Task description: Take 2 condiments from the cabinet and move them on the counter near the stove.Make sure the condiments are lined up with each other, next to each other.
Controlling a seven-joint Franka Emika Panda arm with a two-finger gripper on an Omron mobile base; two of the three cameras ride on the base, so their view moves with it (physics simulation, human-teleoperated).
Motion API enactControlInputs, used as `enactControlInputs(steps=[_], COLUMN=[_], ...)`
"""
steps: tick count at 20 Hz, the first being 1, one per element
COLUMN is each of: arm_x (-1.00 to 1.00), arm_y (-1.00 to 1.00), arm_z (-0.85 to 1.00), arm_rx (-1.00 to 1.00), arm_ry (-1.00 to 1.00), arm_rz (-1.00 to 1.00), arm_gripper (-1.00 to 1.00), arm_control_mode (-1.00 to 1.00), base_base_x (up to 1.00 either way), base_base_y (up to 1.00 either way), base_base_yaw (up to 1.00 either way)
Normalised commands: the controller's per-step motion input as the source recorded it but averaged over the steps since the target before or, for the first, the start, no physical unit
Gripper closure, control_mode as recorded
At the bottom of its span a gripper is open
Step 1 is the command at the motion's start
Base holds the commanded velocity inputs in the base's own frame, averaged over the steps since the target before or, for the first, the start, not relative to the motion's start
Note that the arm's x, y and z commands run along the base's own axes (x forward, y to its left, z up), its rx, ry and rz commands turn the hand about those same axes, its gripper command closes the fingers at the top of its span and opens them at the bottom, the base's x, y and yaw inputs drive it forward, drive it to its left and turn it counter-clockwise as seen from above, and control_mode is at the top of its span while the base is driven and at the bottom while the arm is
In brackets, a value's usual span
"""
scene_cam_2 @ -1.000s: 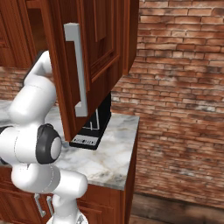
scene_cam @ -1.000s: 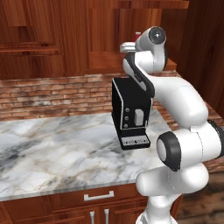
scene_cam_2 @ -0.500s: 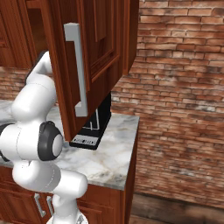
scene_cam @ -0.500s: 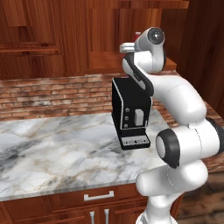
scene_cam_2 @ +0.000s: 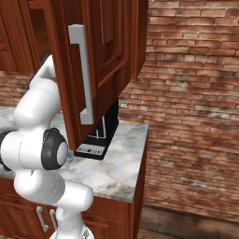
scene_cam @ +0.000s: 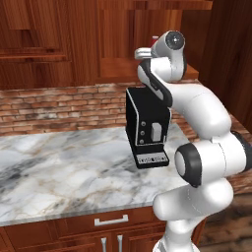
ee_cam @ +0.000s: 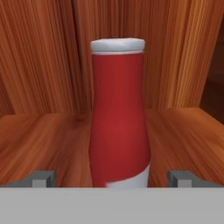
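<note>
Little moved since earlier frame. Gripper (ee_cam: 112, 179) spread wide, fingertips (ee_cam: 43, 178) flanking upright red bottle (ee_cam: 119, 118) without touching. Bottle standing on cabinet (ee_cam: 48, 135) shelf, above coffee machine (scene_cam: 146, 129) on counter (scene_cam: 64, 172).

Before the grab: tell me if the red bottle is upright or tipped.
Upright. In the hand view the red bottle stands on the cabinet shelf, white cap on top, sides vertical.

I have the arm folded high, elbow bent, wrist reaching forward and up. My gripper (ee_cam: 112, 178) is level with its jaws spread wide, one fingertip (ee_cam: 41, 178) at each side and nothing pinched between them.
</note>
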Motion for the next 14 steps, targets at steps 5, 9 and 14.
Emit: enactControlInputs(steps=[5,9,14], arm_x=[0.07,0.08,0.08], arm_y=[-0.04,-0.01,0.00], arm_z=[-0.03,-0.02,0.00], arm_rx=[0.00,0.00,0.00], arm_ry=[0.00,0.00,0.01], arm_rz=[0.00,0.00,0.00], arm_gripper=[-1.00,-1.00,-1.00], arm_control_mode=[-1.00,-1.00,-1.00], base_base_x=[0.00,0.00,0.00], base_base_y=[0.00,0.00,0.00], base_base_yaw=[0.00,0.00,0.00])
